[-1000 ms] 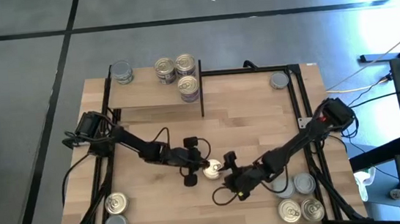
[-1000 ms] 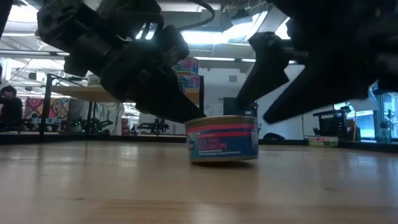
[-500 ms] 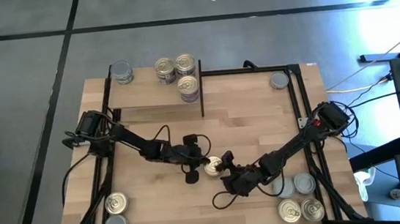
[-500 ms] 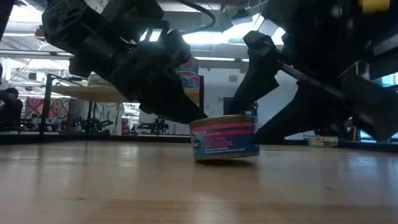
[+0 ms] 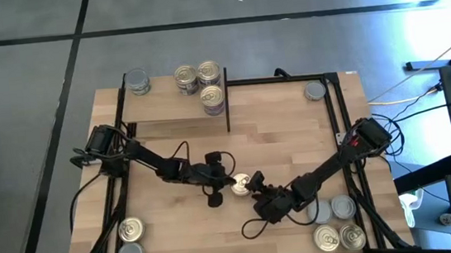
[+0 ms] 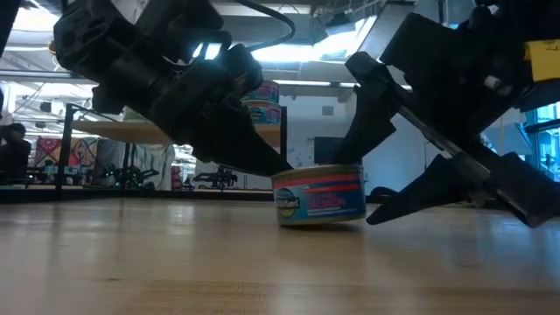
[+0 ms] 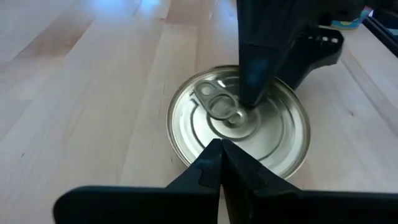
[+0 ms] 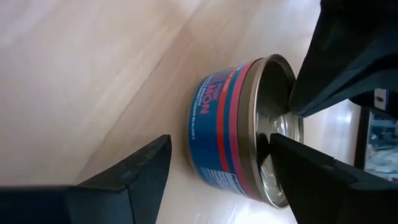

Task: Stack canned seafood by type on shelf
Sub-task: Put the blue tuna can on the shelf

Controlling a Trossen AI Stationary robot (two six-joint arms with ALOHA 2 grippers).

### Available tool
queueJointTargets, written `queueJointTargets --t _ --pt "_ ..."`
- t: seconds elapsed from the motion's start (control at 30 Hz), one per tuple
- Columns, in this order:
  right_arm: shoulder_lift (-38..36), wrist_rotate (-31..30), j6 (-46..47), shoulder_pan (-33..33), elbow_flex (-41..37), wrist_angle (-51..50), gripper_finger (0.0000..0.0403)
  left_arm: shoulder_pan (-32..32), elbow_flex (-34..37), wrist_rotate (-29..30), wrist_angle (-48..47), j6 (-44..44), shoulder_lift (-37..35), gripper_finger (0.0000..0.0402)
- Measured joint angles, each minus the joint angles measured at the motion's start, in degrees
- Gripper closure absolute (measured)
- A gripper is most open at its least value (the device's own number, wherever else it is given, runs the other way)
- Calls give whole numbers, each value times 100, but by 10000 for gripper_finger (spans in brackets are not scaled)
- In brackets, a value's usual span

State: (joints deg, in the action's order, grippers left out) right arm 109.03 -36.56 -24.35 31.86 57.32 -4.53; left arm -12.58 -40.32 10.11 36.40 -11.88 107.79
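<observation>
Tabletop [image 5: 284, 129]: light wood, set on a grey floor, seen from above; black frame rails run along its edges.
Shelf [image 5: 174, 106]: raised wooden board at the upper left of the tabletop in the high view, with a black upright edge on its right.
Tins on shelf: 4 are seen along its upper edge, 1 silver-topped tin [image 5: 137, 83] at the left, and 3 tins [image 5: 201, 83] grouped near the right end.
Loose tins: 2 at the lower left [image 5: 130, 242], 4 at the lower right [image 5: 335, 222], and 1 grey tin [image 5: 314, 91] at the upper right.
Salmon tin [image 5: 240, 186]: stood upright at the centre of the tabletop, blue label with a red band, pull-tab top facing up.
Left gripper [image 7: 221, 152]: clenched shut, its joined fingertips placed at the rim of the salmon tin's top.
Right gripper [image 8: 217, 165]: spread wide around the salmon tin, 1 finger [image 8: 134, 171] beside the label, the other over the lid; contact cannot be told.
</observation>
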Motion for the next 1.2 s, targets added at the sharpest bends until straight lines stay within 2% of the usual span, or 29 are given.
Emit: queueJointTargets --t 0.17,0.37,0.47,0.7,0.9,1.0,1.2 --pt "146 -98 -336 0 2 62 130 20 55 -6 102 -6 2 394" --pt "517 -724 -745 -33 31 245 130 37 57 9 103 -60 0 394" --pt "557 -766 -936 -66 20 387 130 37 57 18 103 -60 -2 394" --pt "561 -695 -935 -12 17 413 130 37 57 19 100 -75 0 394" --pt "479 -1013 -843 214 207 385 130 42 61 14 13 -122 -94 394" --pt "404 -979 -797 306 292 304 130 13 68 -25 -60 -128 -179 394" --pt "297 -873 -260 295 335 49 130 -91 74 -60 -345 -104 -430 394"
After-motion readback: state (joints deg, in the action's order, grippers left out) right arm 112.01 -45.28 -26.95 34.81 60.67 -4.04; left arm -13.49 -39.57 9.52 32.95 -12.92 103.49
